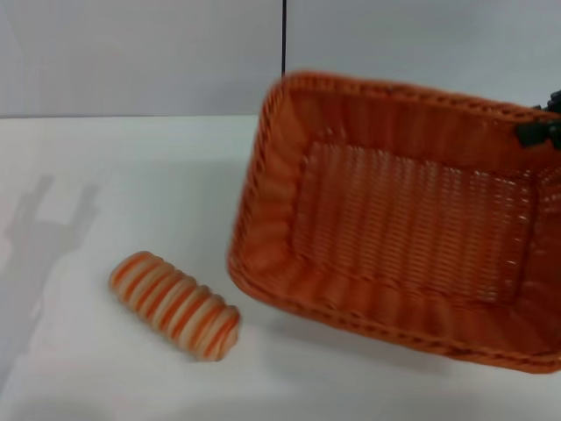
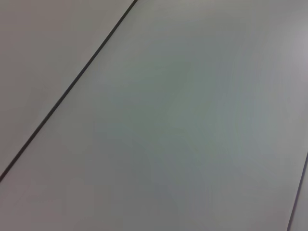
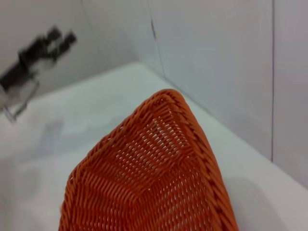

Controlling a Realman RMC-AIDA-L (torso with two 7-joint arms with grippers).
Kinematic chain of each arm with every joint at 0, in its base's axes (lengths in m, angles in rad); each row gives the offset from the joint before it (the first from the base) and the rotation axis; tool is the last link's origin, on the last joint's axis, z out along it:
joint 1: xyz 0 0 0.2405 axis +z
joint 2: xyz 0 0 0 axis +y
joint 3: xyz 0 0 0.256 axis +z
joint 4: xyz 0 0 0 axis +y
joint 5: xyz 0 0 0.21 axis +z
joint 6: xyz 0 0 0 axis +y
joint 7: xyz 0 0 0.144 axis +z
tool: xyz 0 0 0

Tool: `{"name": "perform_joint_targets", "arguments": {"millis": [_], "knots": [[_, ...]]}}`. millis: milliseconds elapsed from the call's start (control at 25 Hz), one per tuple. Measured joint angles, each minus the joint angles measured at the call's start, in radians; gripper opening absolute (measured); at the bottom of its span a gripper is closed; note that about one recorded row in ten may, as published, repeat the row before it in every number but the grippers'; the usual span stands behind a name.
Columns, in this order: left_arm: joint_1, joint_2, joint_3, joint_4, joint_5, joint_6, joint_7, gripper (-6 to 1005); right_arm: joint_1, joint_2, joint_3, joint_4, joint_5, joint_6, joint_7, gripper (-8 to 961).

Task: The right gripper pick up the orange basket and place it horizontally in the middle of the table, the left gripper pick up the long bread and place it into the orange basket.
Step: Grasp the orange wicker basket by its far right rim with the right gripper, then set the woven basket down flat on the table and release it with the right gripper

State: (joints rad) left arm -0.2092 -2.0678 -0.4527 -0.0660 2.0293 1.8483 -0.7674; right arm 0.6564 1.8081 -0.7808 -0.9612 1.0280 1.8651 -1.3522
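Note:
The orange basket (image 1: 403,219) hangs tilted above the right half of the white table (image 1: 105,175), its opening turned toward the head camera and a shadow under its near edge. My right gripper (image 1: 539,132) shows only as a small black claw clamped on the basket's far right rim. In the right wrist view the basket's woven corner (image 3: 154,173) fills the foreground. The long bread (image 1: 175,305), striped orange and cream, lies on the table left of the basket, untouched. My left gripper (image 3: 38,50) appears far off in the right wrist view, raised above the table's left side.
A pale wall (image 1: 140,53) with a dark vertical seam (image 1: 284,35) stands behind the table. The left wrist view holds only grey panels (image 2: 183,125) with a dark seam. An arm's shadow (image 1: 44,219) falls on the table's left part.

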Motion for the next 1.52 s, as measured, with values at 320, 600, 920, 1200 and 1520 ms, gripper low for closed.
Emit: {"name": "perform_joint_targets", "arguments": {"millis": [320,600,920,1200,1520], "knots": [[-0.004,0.0,0.002,-0.003,0.0,-0.003,-0.005,797,0.053,0.004,-0.075,-0.014,-0.052,0.002,-0.068,156],[-0.003,-0.001,0.002,-0.012,0.0,-0.005,-0.006,797,0.113,0.032,-0.142,0.052,-0.084,-0.017,-0.146,157],[-0.004,-0.002,0.002,-0.019,-0.003,-0.017,-0.006,797,0.194,0.055,-0.156,0.163,-0.147,-0.05,-0.229,158],[-0.017,-0.001,-0.002,-0.028,-0.002,-0.05,-0.006,797,0.215,0.074,-0.147,0.161,-0.154,-0.124,-0.257,178],[-0.028,0.002,-0.003,-0.027,-0.001,-0.063,-0.004,797,0.223,0.095,-0.115,0.159,-0.148,-0.189,-0.28,327]]}}
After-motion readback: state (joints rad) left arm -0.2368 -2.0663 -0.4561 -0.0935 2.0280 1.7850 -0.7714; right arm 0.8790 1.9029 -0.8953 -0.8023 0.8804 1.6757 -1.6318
